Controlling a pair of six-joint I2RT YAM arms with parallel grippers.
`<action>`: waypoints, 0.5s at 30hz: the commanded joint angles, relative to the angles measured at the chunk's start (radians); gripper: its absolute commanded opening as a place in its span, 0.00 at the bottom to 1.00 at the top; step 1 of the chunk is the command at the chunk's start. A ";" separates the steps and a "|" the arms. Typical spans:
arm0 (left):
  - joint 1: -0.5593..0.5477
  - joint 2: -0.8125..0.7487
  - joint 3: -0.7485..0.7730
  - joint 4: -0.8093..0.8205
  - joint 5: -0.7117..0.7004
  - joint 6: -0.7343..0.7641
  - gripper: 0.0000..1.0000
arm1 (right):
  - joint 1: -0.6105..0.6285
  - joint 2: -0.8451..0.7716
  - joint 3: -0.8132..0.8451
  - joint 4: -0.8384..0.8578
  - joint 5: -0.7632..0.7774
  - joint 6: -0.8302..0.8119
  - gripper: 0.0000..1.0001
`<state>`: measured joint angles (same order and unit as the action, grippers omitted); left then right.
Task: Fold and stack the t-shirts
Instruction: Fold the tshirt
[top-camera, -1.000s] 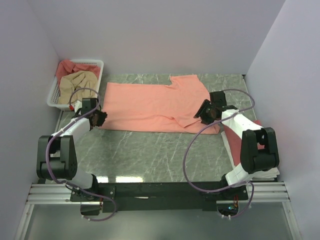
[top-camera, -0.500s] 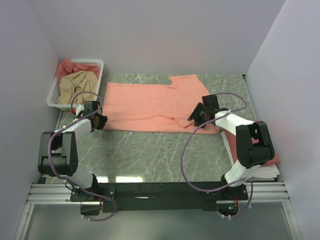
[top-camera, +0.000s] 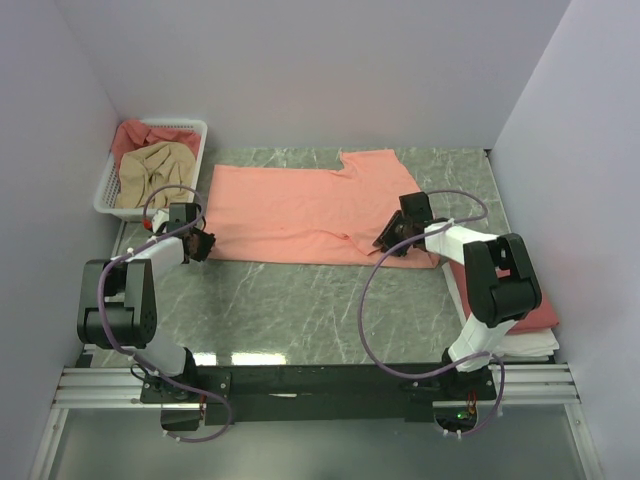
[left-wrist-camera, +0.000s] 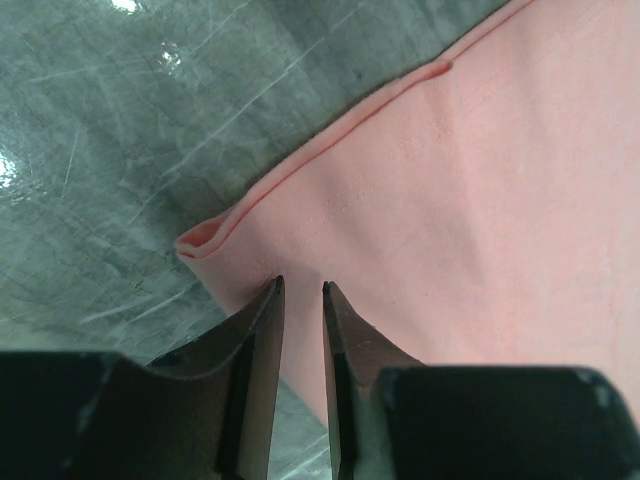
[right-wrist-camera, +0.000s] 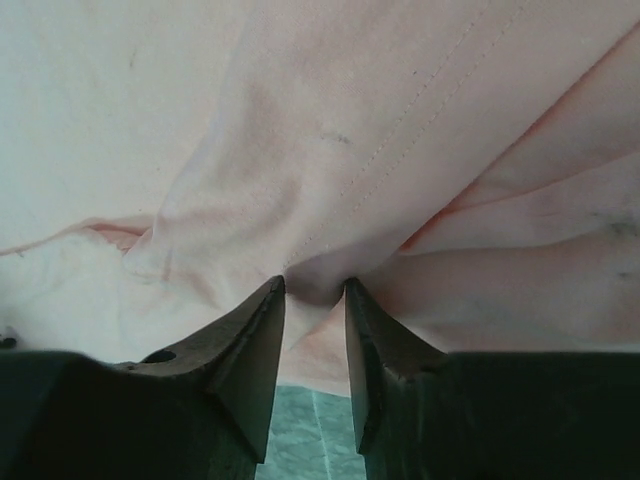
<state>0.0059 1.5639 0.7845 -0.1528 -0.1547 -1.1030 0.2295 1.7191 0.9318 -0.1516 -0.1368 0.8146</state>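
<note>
A salmon-pink t-shirt (top-camera: 300, 210) lies spread flat across the far half of the green marble table (top-camera: 300, 300). My left gripper (top-camera: 203, 243) sits at its near left corner, the jaws nearly closed with flat cloth below the tips. My right gripper (top-camera: 388, 238) is at the near right part by the sleeve, closing on a puckered fold of the cloth (right-wrist-camera: 315, 285). The pink cloth fills most of the left wrist view (left-wrist-camera: 480, 180) and the right wrist view (right-wrist-camera: 350, 120). A beige-tan shirt (top-camera: 150, 175) and a rose-red shirt (top-camera: 130, 135) lie crumpled in the basket.
The white lattice basket (top-camera: 108, 185) stands at the far left corner, off the table's edge. A folded rose-red shirt (top-camera: 540, 310) lies on a white slab (top-camera: 535, 345) at the right, beside the right arm. Walls close in on the left, back and right.
Both grippers have lowered and drawn in onto the near edge of the pink shirt. The right gripper moved left along the edge. The shirt itself has not shifted.
</note>
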 joint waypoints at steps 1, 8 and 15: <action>-0.001 -0.004 0.016 0.015 -0.016 0.005 0.27 | 0.008 0.013 0.047 0.035 0.005 0.012 0.37; -0.001 -0.007 0.024 0.010 -0.016 0.008 0.27 | 0.010 0.043 0.134 0.003 0.005 0.011 0.02; 0.000 -0.004 0.027 0.010 -0.005 0.009 0.27 | 0.010 0.123 0.287 -0.049 0.017 -0.005 0.00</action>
<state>0.0059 1.5642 0.7845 -0.1539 -0.1547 -1.1007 0.2306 1.8046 1.1286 -0.1818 -0.1394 0.8207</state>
